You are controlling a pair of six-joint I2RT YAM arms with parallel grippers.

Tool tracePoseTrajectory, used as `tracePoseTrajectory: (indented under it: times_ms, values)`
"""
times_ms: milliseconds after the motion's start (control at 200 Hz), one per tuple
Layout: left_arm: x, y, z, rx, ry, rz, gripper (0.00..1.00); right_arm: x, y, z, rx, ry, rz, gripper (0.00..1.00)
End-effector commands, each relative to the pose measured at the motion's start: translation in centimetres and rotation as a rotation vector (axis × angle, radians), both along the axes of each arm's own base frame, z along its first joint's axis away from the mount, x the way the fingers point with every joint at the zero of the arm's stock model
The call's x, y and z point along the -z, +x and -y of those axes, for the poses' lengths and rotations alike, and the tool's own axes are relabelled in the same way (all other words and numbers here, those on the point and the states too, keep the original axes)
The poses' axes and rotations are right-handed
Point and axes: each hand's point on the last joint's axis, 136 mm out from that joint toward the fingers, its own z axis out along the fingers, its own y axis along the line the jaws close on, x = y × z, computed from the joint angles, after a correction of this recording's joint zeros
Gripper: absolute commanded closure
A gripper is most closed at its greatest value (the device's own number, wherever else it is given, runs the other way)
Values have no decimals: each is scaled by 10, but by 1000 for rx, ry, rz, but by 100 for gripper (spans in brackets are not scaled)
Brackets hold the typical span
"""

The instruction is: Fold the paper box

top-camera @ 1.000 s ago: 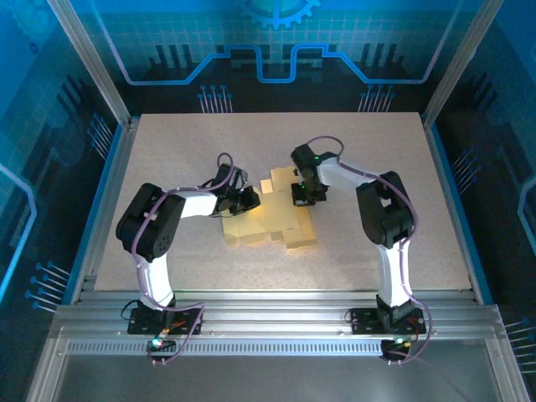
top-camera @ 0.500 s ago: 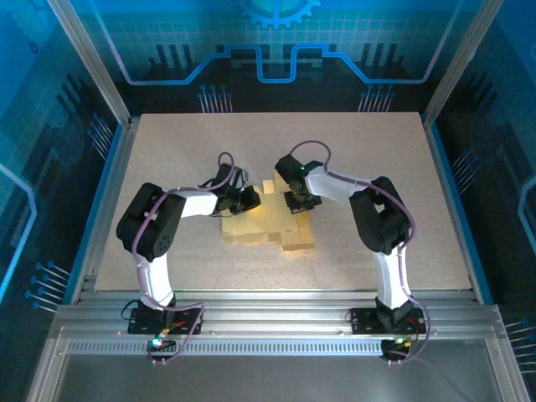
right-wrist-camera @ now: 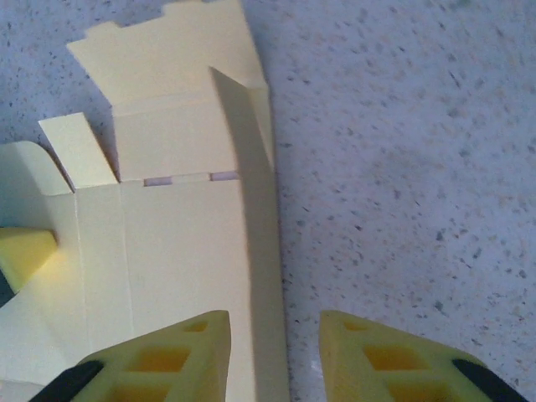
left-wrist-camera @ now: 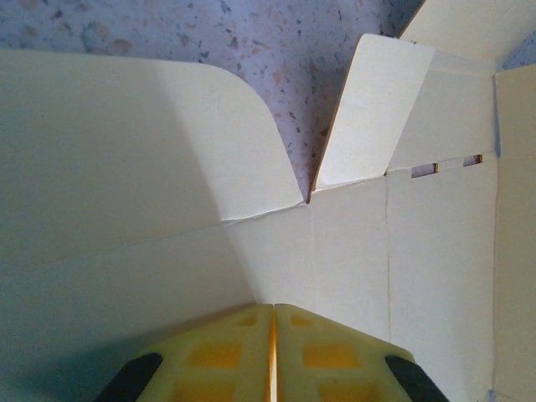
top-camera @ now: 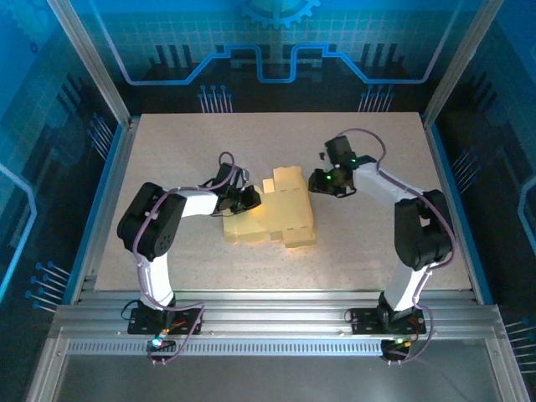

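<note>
The paper box point(top-camera: 276, 219) lies near the middle of the surface point(top-camera: 368, 251), half-formed: its broad panels are flat, and the end flaps at 12 o'clock are creased upward. The left hand point(top-camera: 248, 199), fingers together, bears on its 10 o'clock edge, probably to anchor it; whether card sits between them I cannot tell. The right hand point(top-camera: 322, 181) hovers at 2 o'clock, fingers apart, seemingly lined up on the side strip.
</note>
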Motion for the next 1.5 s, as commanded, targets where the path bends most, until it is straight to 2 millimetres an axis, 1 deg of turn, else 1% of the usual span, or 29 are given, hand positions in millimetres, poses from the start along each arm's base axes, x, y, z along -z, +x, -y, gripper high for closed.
tracePoseTrajectory:
  times_ms: [0, 85, 165, 295, 415, 500, 555, 650, 725, 785, 850, 880, 960, 990, 1081, 1146, 1186, 1251, 1301, 1361, 1421, 1496]
  values:
    - [56, -39, -16, 16, 99, -189, 89, 7, -4, -5, 44, 187, -48, 70]
    - [54, -38, -15, 19, 99, -184, 89, 20, -8, -5, 33, 202, -94, 79]
    - [54, -38, -15, 21, 99, -184, 89, 29, -11, -14, 6, 221, -137, 86]
    - [53, -38, -15, 21, 98, -184, 89, 40, -15, -32, -49, 201, -168, 94]
    - [53, -39, -16, 22, 99, -182, 89, 59, -26, -48, -106, 114, -221, 98]
    - [53, -39, -15, 23, 99, -182, 89, 78, -35, -53, -136, 0, -264, 99]
    - [53, -40, -15, 24, 98, -182, 89, 90, -41, -51, -152, -101, -292, 99]
    - [51, -40, -15, 24, 98, -181, 89, 111, -51, -38, -136, -283, -350, 100]
    - [51, -40, -15, 25, 98, -179, 89, 123, -58, -31, -118, -360, -379, 100]
    - [51, -39, -16, 25, 97, -178, 89, 128, -61, -26, -110, -416, -380, 100]
    - [49, -39, -15, 26, 99, -175, 89, 121, -59, -21, -128, -510, -338, 100]
    - [49, -39, -16, 26, 98, -175, 89, 114, -56, -24, -141, -516, -311, 100]
    - [48, -38, -16, 27, 99, -171, 89, 92, -47, -39, -153, -407, -233, 100]
    - [47, -38, -15, 31, 99, -169, 89, 79, -42, -45, -149, -350, -198, 100]
    - [44, -37, -15, 39, 104, -163, 89, 40, -25, -49, -134, -258, -99, 86]
    - [42, -36, -15, 48, 114, -159, 89, 13, -11, -44, -131, -243, -20, 72]
    - [42, -36, -15, 54, 121, -158, 89, -1, -1, -40, -142, -240, 26, 65]
    - [41, -35, -16, 60, 131, -154, 89, -17, 14, -32, -160, -255, 84, 55]
    - [40, -33, -17, 62, 137, -149, 89, -22, 24, -23, -164, -269, 99, 51]
    - [40, -33, -17, 67, 144, -147, 89, -23, 34, -16, -166, -260, 94, 50]
    - [39, -32, -17, 73, 147, -145, 89, -20, 41, -13, -179, -228, 67, 49]
    - [39, -32, -17, 78, 151, -144, 89, -16, 49, -15, -226, -226, 59, 51]
